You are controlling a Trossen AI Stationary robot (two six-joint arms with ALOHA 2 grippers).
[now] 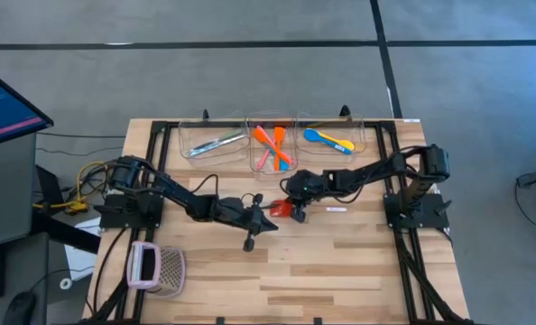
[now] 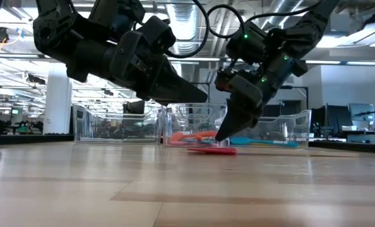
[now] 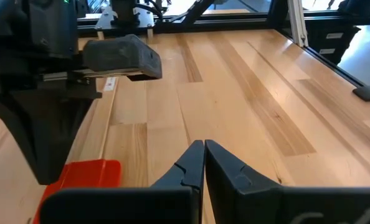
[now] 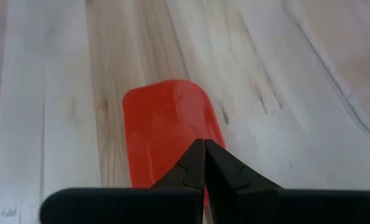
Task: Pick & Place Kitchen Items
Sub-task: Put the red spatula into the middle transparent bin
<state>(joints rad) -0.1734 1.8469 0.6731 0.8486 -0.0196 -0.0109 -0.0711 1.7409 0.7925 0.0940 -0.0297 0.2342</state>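
Observation:
The spatula's red head [image 1: 281, 208] lies flat on the wooden table near its middle, also seen in the low view [image 2: 213, 150] and the right wrist view [image 4: 163, 124]; its wooden handle is partly hidden. My right gripper [image 1: 296, 204] is shut and points steeply down at the red head [image 2: 220, 137]. My left gripper [image 1: 272, 224] is shut and hovers above the table just beside the head [image 3: 85, 174], toward the near left, touching nothing. Other utensils lie in three clear bins at the far edge. My right gripper [image 4: 204, 144] has its shut fingertips over the spatula's red head [image 4: 172, 149], coming from above and slanting from the table's right. I cannot tell whether the tips touch it. The head lies flat on the table.
Three clear bins stand along the far edge: silvery and teal cutlery [image 1: 212, 142], orange and pink spoons [image 1: 272, 146], blue and yellow spoons [image 1: 329, 138]. A pink-and-white mesh basket [image 1: 157, 268] sits at the near left. Bare wood [image 1: 340, 262] spreads toward the near edge.

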